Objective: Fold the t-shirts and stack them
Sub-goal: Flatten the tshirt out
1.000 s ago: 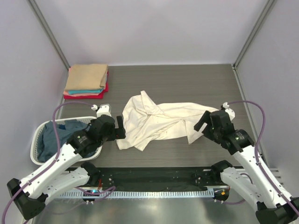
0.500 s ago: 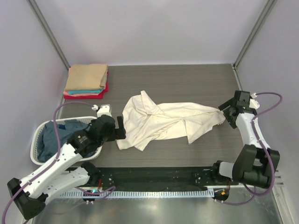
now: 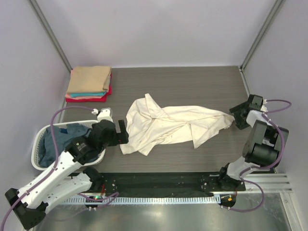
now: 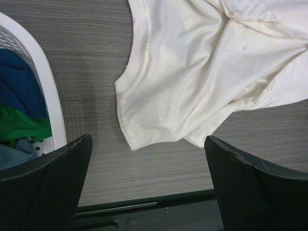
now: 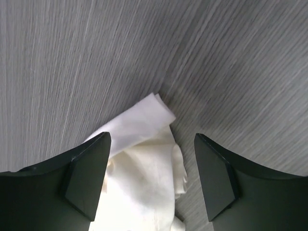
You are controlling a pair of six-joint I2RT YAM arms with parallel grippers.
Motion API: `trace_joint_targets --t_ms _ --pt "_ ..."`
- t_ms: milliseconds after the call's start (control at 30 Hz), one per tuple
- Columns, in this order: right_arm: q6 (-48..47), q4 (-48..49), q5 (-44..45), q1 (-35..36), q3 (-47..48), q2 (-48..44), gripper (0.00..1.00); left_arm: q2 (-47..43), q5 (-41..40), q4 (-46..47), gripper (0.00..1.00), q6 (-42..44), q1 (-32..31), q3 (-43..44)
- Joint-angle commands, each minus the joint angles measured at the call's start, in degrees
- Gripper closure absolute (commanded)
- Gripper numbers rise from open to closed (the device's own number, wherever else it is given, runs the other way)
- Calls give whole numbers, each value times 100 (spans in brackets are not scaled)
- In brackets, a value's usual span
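Baskets first: lower left of the overhead view, the white slatted laundry basket [image 3: 35,161] sits on the table [image 3: 192,84] beside the left arm. It holds a heap of unfolded cloth. From above I see a dusty-blue shirt [image 3: 52,143] filling most of it. The left wrist view peers over the rim and shows a green shirt [image 4: 21,127] tucked under a darker blue fold.

Upper left, at the back edge, there's the folded stack [image 3: 88,83]: tan on top, a teal layer beneath, red at the bottom, edges fairly square.

Centre of the frame, the cream-white t-shirt [image 3: 168,127] lies rumpled and unfolded, stretched from left to right across the grey wood grain. One corner trails off toward the right edge.

Now the arms. The left gripper [image 3: 123,132] hovers at the shirt's left hem. Its jaws are spread wide, and the wrist view shows the hem lying on the table beyond the two fingers [image 4: 48,187], touching neither. The right gripper [image 3: 235,118] is over at the far right, low above that trailing corner. Its jaws are also apart, straddling the folded tip of cream cloth, and I see no pinch on it.
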Motion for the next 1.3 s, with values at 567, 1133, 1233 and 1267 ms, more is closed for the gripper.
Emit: trace_joint_targets --t_ms 567,1133,1233,1267 --pt "245 1052 -556 -128 347 821 99 8 -157 107 0 30 16 -22" --pt "369 990 -1663 329 49 -558 99 5568 1458 2119 5 1066 1650 3763" --pt "307 982 -1812 461 -30 -663 99 6957 1864 2006 8 954 1958 5037" --pt "299 982 -1891 514 -74 -690 99 7291 1916 1622 9 892 2063 5815"
